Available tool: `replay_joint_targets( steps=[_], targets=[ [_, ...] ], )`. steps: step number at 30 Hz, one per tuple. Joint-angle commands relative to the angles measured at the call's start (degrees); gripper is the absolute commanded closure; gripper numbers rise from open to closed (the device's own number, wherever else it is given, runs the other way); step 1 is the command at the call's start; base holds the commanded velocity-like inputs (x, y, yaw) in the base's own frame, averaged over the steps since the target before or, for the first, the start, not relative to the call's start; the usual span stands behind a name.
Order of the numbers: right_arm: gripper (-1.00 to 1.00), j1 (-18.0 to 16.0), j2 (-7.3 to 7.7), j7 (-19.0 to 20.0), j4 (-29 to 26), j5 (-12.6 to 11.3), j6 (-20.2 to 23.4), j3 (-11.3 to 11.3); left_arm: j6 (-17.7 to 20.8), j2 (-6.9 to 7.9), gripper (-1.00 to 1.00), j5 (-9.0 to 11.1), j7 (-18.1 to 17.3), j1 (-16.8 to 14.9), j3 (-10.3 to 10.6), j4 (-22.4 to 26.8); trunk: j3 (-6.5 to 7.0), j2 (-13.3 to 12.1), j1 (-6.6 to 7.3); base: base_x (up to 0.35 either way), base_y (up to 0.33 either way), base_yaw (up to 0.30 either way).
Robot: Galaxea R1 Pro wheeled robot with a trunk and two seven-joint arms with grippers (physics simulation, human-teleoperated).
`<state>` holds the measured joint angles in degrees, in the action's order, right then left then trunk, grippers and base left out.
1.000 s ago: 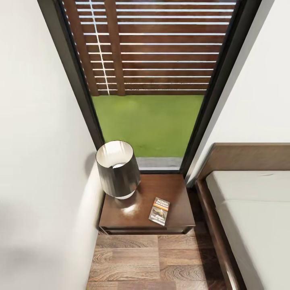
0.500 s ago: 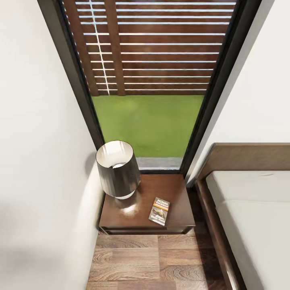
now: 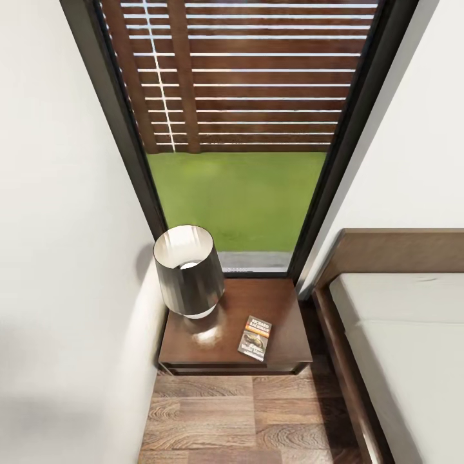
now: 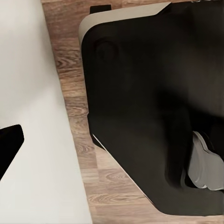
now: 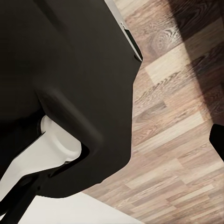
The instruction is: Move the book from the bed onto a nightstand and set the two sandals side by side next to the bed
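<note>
Zero change: book [image 3: 255, 337] on nightstand [image 3: 283, 306].

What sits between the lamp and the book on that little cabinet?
Nothing: in the head view, only bare glossy wood of the nightstand separates the lamp from the book.

nightstand [image 3: 283, 303] right half open | lamp [image 3: 189, 270] blocks left | book [image 3: 255, 338] at front edge
</note>
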<state>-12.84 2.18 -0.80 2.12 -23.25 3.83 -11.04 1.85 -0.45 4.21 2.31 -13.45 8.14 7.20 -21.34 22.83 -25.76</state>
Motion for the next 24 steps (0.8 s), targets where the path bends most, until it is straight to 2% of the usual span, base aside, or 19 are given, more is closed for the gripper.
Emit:
replay_joint_targets(
  steps=[1,24],
  targets=[
    [-1.00,-0.05,0.02,-0.08,0.07,0.22,0.09,-0.46,0.21,0.01,-1.00,0.44,0.24,0.01,0.48,0.06,-0.08,0.09,-0.03,0.000,0.000,0.000],
    [-1.00,-0.06,0.02,-0.08,0.07,0.22,0.10,-0.43,0.26,-0.11,-1.00,0.50,0.29,0.50,0.46,0.07,-0.08,0.09,-0.03,0.000,0.000,0.000]
  ],
)
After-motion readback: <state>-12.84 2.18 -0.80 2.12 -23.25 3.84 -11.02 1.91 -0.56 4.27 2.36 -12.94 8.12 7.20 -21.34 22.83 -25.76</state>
